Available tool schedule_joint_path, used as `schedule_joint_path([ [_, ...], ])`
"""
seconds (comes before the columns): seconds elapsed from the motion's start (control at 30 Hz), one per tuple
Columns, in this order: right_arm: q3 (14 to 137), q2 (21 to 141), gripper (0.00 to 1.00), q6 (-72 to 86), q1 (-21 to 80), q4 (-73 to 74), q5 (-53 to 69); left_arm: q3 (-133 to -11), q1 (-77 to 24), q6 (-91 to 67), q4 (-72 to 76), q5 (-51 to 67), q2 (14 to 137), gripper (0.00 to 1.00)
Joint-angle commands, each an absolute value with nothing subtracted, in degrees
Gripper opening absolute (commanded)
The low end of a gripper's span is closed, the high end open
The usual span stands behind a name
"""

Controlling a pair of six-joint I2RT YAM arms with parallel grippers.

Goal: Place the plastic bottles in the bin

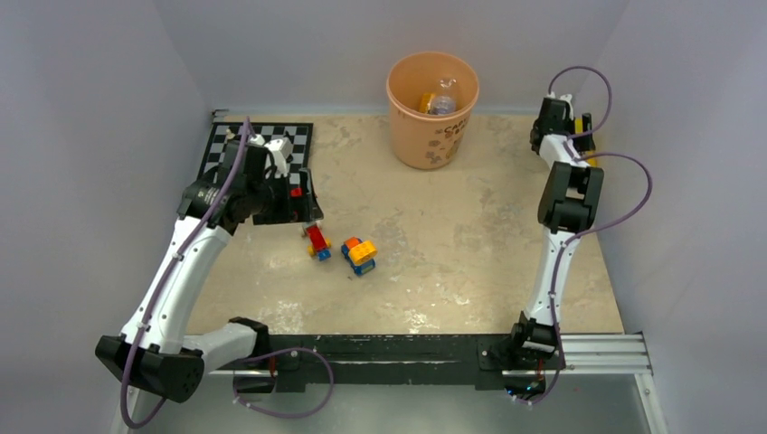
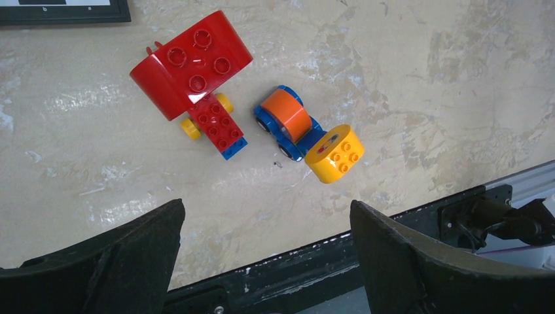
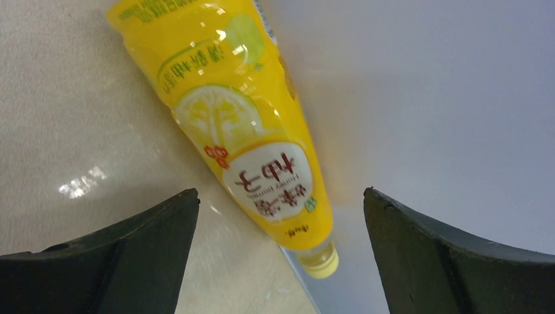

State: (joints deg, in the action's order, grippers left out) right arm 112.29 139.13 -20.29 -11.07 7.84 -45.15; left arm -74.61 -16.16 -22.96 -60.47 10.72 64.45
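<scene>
1. The right gripper [image 3: 280, 195] is spread wide and empty; the yellow bottle [image 3: 242, 131] lies beneath its fingers, at the table [image 3: 65, 118] edge against the wall [image 3: 445, 98].
2. The bin [image 1: 432, 136] is seen well apart.
3. The left gripper [image 2: 267, 206] is held wide above the toy bricks [image 2: 196, 72].

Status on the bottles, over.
Left hand open over toys. Right hand open above yellow bottle, lying by wall, not gripped. Clear bottle in bin.
</scene>
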Motion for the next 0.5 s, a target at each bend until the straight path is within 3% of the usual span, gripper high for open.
schedule_joint_path([
  [0.0, 119.4, 142.0, 0.98, -24.0, -11.2, 7.7, -42.8, -78.2, -16.3, -22.5, -59.1, 11.6, 66.2, 1.00],
  [0.33, 124.9, 147.8, 0.96, -26.4, -12.3, 7.3, -42.1, -80.8, -16.3, -22.3, -59.5, 11.1, 70.4, 1.00],
  [0.47, 124.0, 148.2, 0.89, -25.7, -13.2, 6.5, -41.9, -80.6, -16.3, -22.6, -58.8, 11.1, 71.3, 1.00],
])
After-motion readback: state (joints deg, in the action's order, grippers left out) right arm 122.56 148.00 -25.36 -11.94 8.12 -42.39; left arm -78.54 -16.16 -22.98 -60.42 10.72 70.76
